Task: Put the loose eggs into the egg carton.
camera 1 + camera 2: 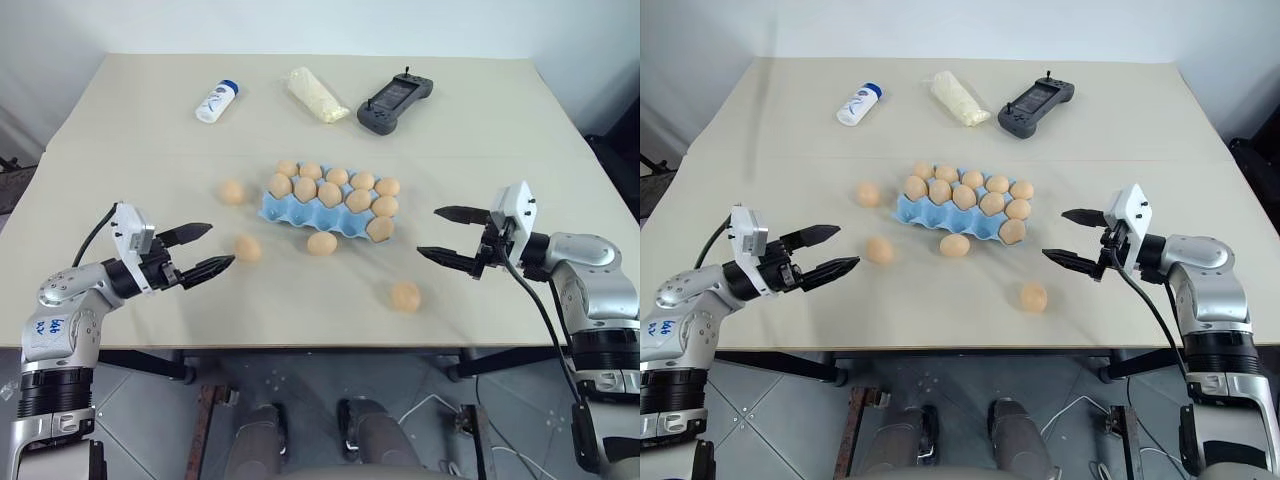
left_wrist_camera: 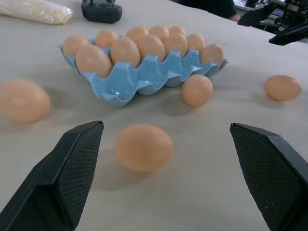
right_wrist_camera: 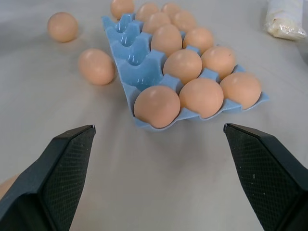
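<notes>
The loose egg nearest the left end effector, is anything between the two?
Nothing visible. The left end effector is open and the loose egg lies just past its fingertips on bare table, apart from the egg carton.

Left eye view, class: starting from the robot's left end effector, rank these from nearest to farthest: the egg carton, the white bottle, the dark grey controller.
From the left end effector:
1. Egg carton, table centre, nearest.
2. White bottle, far edge, left side.
3. Dark grey controller, far edge, right side, farthest.

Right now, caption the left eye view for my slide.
Both open hands flank a blue egg carton; four loose eggs lie around it.
</notes>
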Available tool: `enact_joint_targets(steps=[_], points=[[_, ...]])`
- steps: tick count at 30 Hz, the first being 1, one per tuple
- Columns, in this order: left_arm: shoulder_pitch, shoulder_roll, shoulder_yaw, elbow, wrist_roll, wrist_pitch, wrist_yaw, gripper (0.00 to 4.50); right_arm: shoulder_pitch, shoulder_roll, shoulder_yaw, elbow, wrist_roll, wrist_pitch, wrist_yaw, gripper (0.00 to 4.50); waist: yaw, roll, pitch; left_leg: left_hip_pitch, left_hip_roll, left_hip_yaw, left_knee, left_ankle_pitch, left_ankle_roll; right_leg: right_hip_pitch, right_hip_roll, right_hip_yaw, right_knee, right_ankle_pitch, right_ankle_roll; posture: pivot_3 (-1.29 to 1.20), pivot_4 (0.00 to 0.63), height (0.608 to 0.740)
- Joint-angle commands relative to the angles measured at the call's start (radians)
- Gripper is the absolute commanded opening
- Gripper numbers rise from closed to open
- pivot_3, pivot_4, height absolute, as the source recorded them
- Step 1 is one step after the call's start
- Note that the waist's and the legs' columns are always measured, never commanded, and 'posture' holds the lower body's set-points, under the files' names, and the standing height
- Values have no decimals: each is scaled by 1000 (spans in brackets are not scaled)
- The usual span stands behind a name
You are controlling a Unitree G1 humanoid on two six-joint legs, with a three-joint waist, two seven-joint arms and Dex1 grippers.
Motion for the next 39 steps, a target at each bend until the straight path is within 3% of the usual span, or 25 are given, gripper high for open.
enact_joint_targets(steps=[1, 10, 15, 27, 39], points=[[-5, 19, 20, -5, 7, -32, -8, 4488, -3, -25, -41, -21, 18, -14, -2, 4500, 0, 0, 0, 0, 0, 0, 0, 0, 0, 0, 0, 0, 0, 0, 0, 0, 150, 740], [-31, 7, 1, -21, 23, 22, 67, 4488, 5, -21, -62, -55, 27, 2, -34, 4500, 0, 0, 0, 0, 0, 0, 0, 0, 0, 0, 0, 0, 0, 0, 0, 0, 150, 740], [-49, -7, -15, -59, 11, 19, 50, 4488, 49, -16, -112, -178, 69, 78, -119, 4500, 2, 0, 0, 0, 0, 0, 1, 0, 0, 0, 0, 0, 1, 0, 0, 0, 150, 740], [-13, -36, -153, -13, 68, -153, -183, 4488, 523, 34, -239, -789, 219, 367, -421, 4500, 22, 0, 0, 0, 0, 0, 1, 0, 0, 1, 0, 0, 1, 0, 0, 0, 150, 740], [-42, -87, -188, 75, 85, -255, -227, 4488, 644, 35, -98, -701, 23, 207, -418, 4500, 24, 0, 0, 0, -1, 0, -1, 2, 3, 2, -3, -2, -2, 1, -2, 0, 150, 740]])
